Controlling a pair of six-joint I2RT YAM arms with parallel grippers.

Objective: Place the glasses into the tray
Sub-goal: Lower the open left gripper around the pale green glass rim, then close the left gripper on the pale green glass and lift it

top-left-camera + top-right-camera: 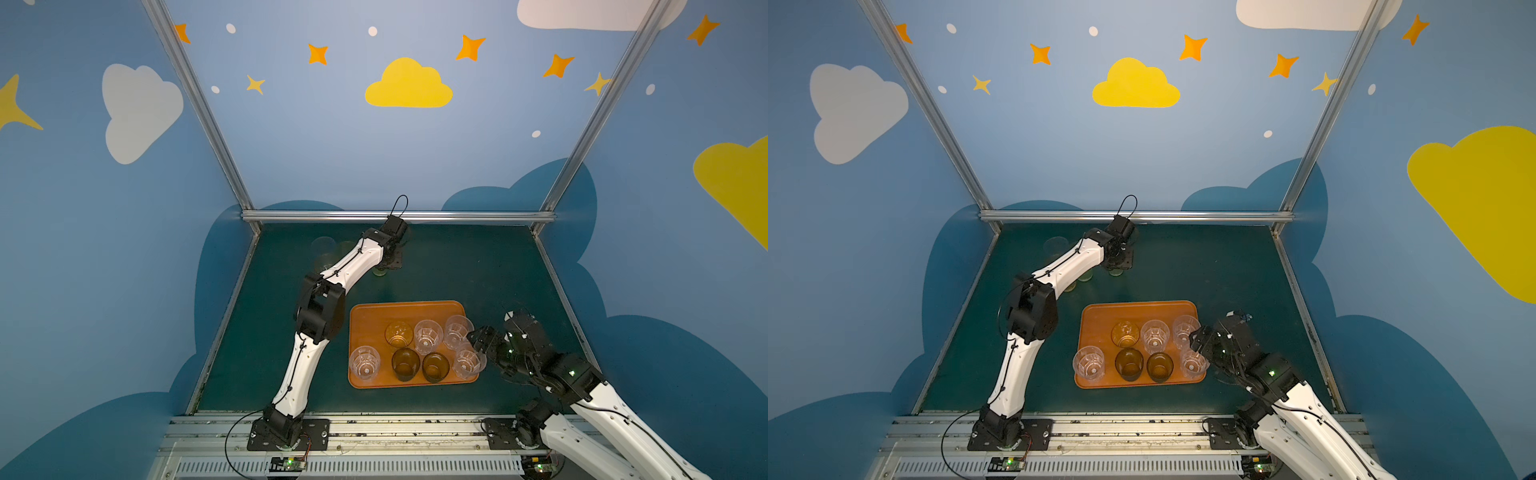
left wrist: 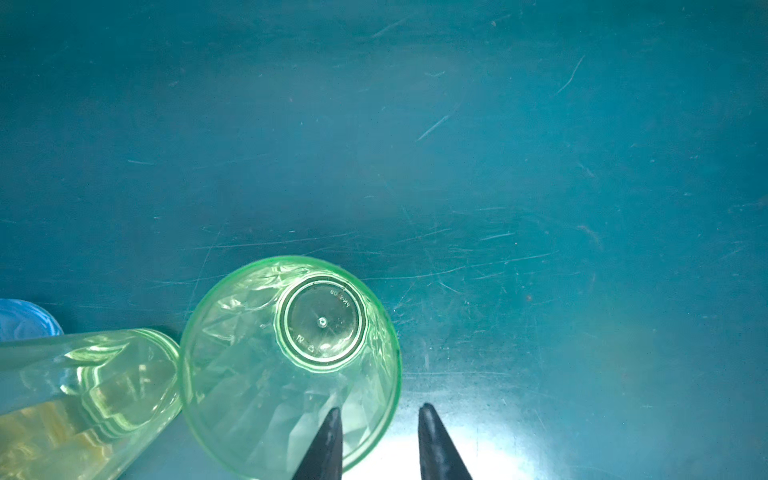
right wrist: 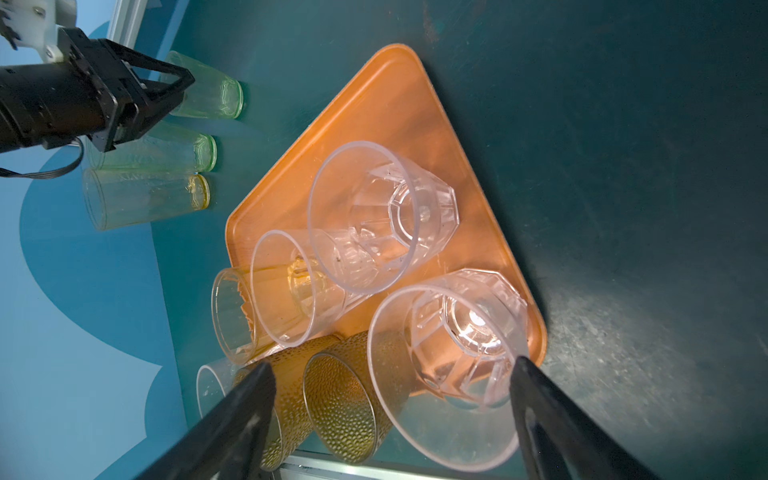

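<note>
1 of the green glasses on the far-left table: left gripper straddles its rim for a wall pinch, jaws narrowed but not clamped yet. 7 glasses stand in the tray mid-table. The right gripper hangs spread wide and empty at its right edge.

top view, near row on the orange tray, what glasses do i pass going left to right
clear faceted tumbler, dark smoky-brown dimpled tumbler, second dark smoky-brown tumbler, another clear faceted tumbler
</note>
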